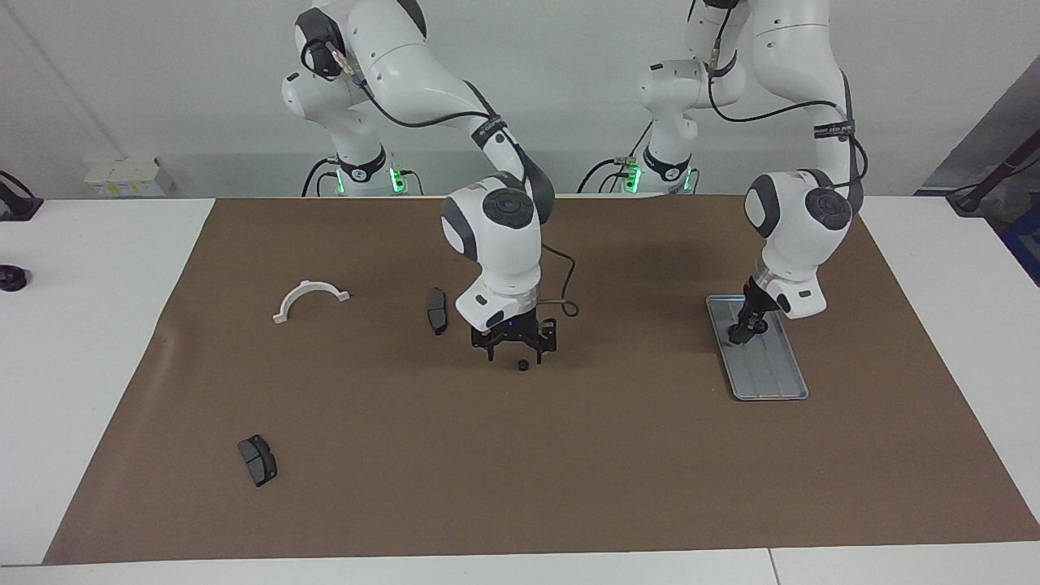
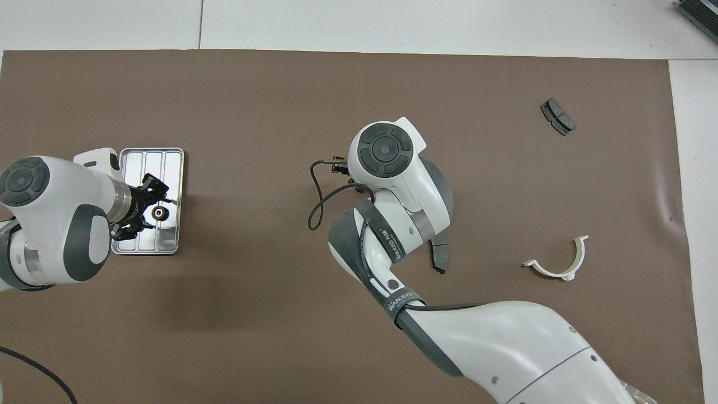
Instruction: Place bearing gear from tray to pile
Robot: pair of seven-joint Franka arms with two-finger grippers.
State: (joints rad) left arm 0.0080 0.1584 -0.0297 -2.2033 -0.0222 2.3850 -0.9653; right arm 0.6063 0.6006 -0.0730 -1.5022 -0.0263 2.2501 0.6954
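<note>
Now I see left claw (image 1: pixel 744 333) low in tray (image 1: pixel 776 382), grip unclear; right claw (image 1: pixel 514 354) parted over gear (image 1: pixel 522 366).

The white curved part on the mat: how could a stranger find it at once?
On the brown mat, look toward the right arm's end. The white half-ring lies there, nearer to the robots than the short brake pad. Only it is white and arch-shaped.

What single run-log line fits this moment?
left claw: over tray, by bearing gear | right claw: open, over lone bearing gear
</note>
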